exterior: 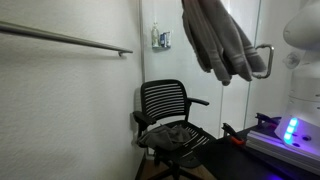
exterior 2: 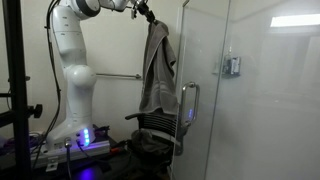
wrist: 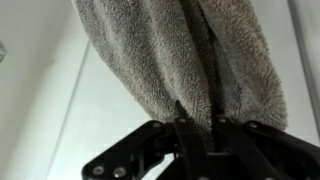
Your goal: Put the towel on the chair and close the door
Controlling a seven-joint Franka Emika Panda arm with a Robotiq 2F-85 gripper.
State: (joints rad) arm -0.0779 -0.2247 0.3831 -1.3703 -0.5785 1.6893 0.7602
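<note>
Towel (exterior 2: 155, 70): grey, plain and limp. It hangs full length from one pinched end, near the chair (exterior: 168, 112) but not yet over it. Its lower edge comes down near the top of the chair back; whether it touches cannot be told. It is clear of the seat in both exterior views.

Gripper (wrist: 195, 120): the jaws are clamped together on a fold at the towel's upper end, with cloth bunched between them in the wrist view. It is held higher than the chair.

Chair: black, with a slatted back, curved armrests and a wheeled base.

Door (exterior 2: 265, 110): a frosted glass panel with a silver handle (exterior 2: 190, 105), just beside the chair. It appears to stand open and is judged not yet closed.

Step in hand: the first half of the task, with the towel held near the chair and not yet set down.

Next move calls for lowering toward the chair until the cloth piles on the seat or drapes over the back, then parting the jaws. A long, limp cloth may slide off the back or snag an armrest, so most of its length should settle on the chair before release. The door comes after.
</note>
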